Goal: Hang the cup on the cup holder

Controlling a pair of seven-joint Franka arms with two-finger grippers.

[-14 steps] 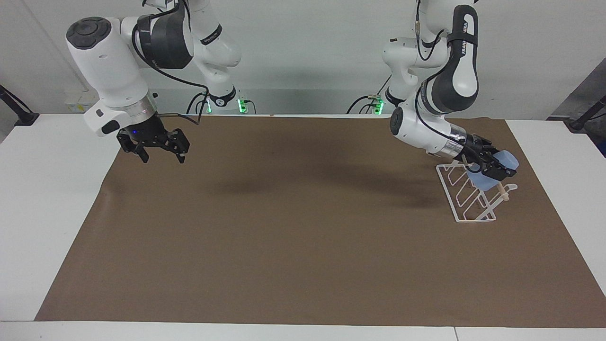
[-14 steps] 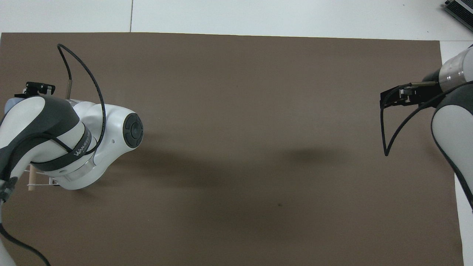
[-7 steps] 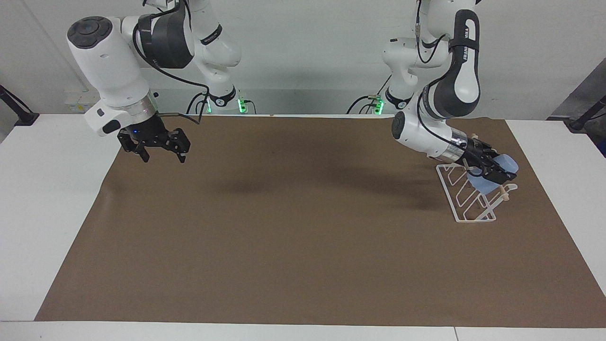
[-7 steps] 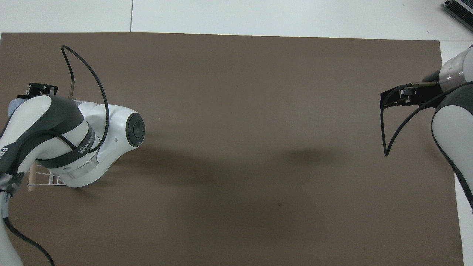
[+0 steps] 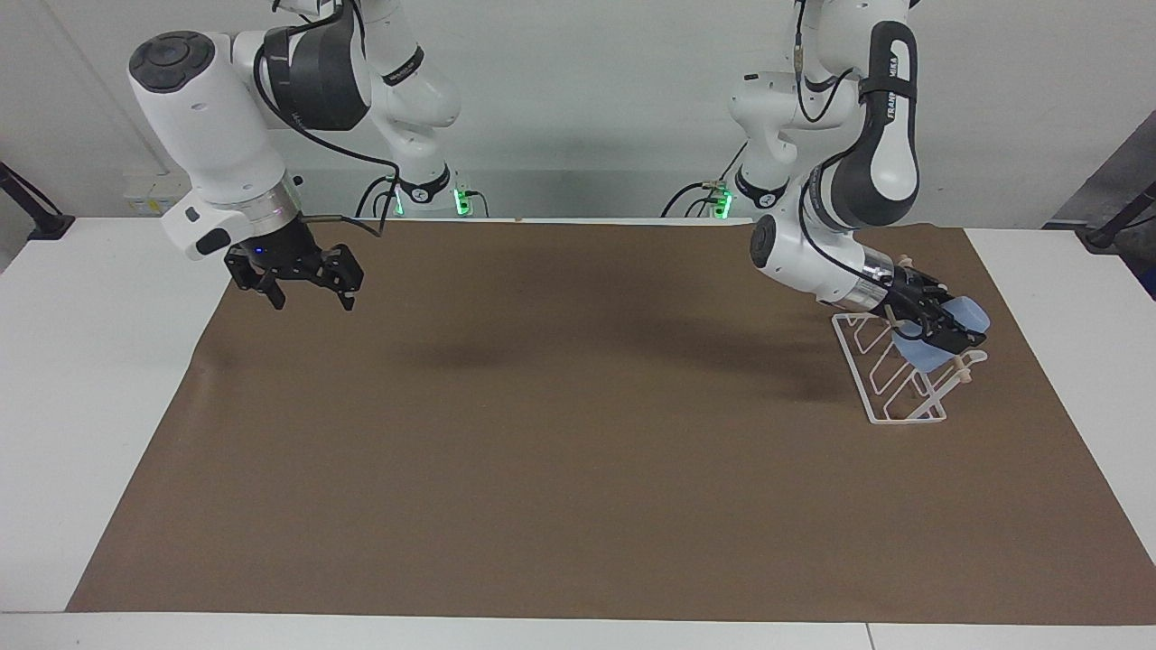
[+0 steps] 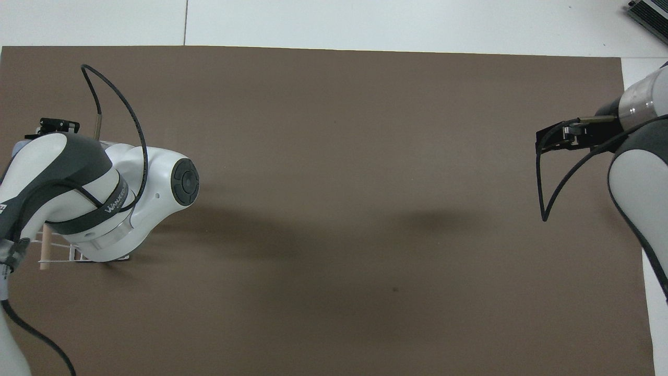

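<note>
The cup holder (image 5: 894, 370), a white wire rack with a wooden dowel, stands on the brown mat (image 5: 578, 451) at the left arm's end of the table. The left gripper (image 5: 944, 327) is directly over the rack, fingers closed on the light-blue cup (image 5: 939, 338), which is tilted and sits low against the prongs and dowel. Compared with one second ago, the gripper and cup have dropped slightly toward the rack and the wrist has shifted a little; the cup now appears seated, or nearly so. Judgement: the hanging step is close to complete, with release outstanding. The right gripper (image 5: 302, 280) waits above the mat at the right arm's end, fingers spread, holding nothing.
</note>
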